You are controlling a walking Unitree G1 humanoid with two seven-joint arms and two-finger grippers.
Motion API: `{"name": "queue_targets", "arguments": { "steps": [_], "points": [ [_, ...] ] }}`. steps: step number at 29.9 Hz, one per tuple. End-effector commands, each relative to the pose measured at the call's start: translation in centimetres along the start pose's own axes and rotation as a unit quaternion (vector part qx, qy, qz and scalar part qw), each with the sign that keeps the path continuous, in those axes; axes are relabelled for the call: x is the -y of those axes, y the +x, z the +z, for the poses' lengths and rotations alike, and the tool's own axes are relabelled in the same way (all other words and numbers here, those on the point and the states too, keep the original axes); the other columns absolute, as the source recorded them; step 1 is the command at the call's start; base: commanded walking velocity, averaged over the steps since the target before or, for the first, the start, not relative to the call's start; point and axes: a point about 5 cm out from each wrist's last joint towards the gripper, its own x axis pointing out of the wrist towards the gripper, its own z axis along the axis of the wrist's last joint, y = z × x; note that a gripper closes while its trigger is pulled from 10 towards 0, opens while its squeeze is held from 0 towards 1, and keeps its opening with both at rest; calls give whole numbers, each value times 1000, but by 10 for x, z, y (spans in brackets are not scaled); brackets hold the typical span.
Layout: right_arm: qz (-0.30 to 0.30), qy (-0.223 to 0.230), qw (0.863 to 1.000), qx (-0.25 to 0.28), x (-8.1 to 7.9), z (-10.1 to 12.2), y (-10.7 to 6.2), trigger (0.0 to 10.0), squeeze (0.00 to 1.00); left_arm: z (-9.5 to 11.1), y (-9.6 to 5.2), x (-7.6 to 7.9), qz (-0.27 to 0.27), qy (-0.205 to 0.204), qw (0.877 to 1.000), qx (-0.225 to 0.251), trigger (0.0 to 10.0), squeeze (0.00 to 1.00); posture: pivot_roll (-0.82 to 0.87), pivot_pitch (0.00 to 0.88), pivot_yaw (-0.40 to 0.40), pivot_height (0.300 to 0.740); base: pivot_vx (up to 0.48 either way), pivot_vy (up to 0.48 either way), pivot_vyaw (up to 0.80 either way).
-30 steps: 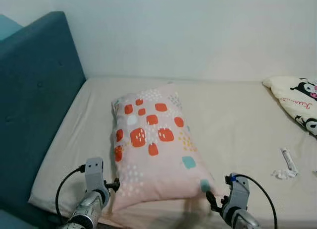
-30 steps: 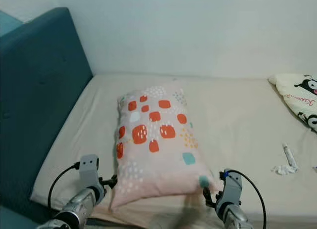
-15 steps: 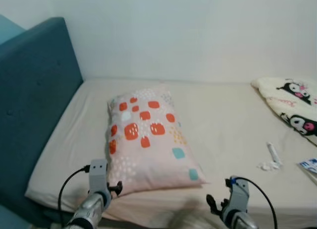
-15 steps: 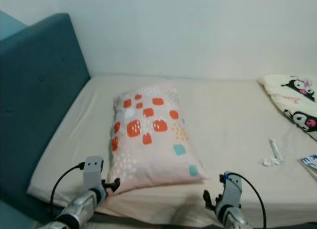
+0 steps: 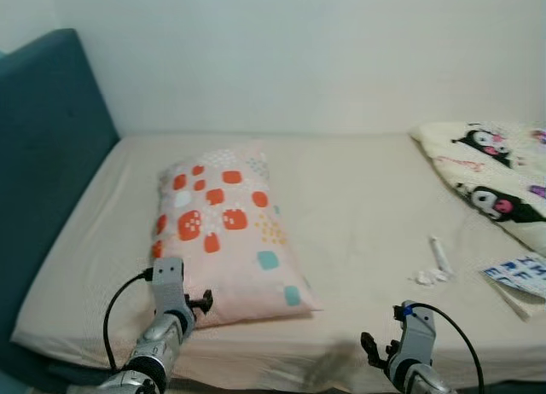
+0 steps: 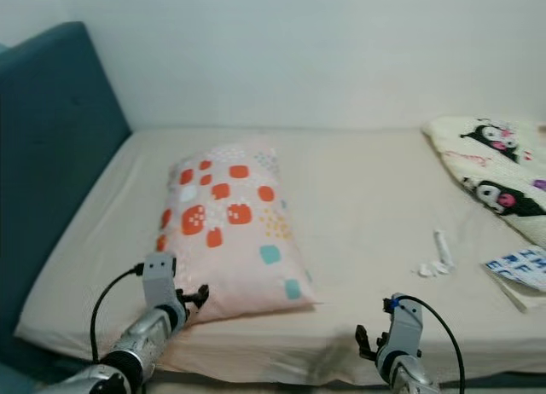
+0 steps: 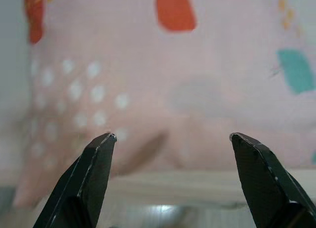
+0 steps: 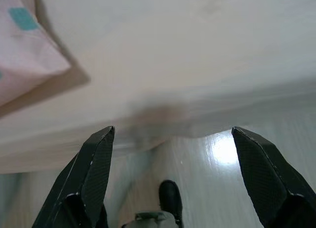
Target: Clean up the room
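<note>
The bed (image 5: 367, 206) lies before the robot, its beige sheet running from the teal headboard (image 5: 43, 155) on the left to the wall behind. Over the last second the whole picture has slid leftward: the headboard now takes less of the frame, and more of the bed's right side has come in. That is the camera turning to the right, not the things moving.

The blanket (image 5: 495, 181), cream with cartoon figures, lies heaped at the bed's right end. The pillow (image 5: 226, 232), pink with orange and teal patches, lies flat near the headboard end, its near corner by the bed's front edge.

A second ago both end effectors sat at the pillow's near edge; now they are apart from it, so the pillow looks set down and done with. The left end effector (image 7: 170, 139) is spread wide and holds nothing, pointing at the pillow's near edge from just beside it. The right end effector (image 8: 173, 134) is likewise released and empty, hanging past the bed's front edge with the floor (image 8: 232, 198) below.

A printed paper (image 5: 520, 270) lies by the blanket, and a small white tube (image 5: 439, 253) with a crumpled tissue (image 5: 424, 277) rests near it. The turn probably points to this litter as the next job.
</note>
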Motion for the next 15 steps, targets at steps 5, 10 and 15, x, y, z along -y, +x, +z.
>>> {"name": "queue_targets", "arguments": {
  "steps": [5, 10, 15],
  "points": [
    [38, -18, 999, 15, -14, 7, 3, 10000, 0, 5, 0, -5, 8, -10, 1000, 13, 10000, 0, -35, 53, 0, 740, 0, -48, 610],
    [39, -14, 999, 17, -15, 7, 4, 10000, 0, 6, 0, -6, 15, -19, 1000, 15, 10000, 0, -36, 51, 0, 740, 0, -144, 756],
    [20, -17, 1000, 18, -11, 10, 4, 10000, 0, 7, 0, -8, 19, -32, 999, 21, 10000, 0, -35, 54, -1, 740, 0, 0, 669]
  ]
}}
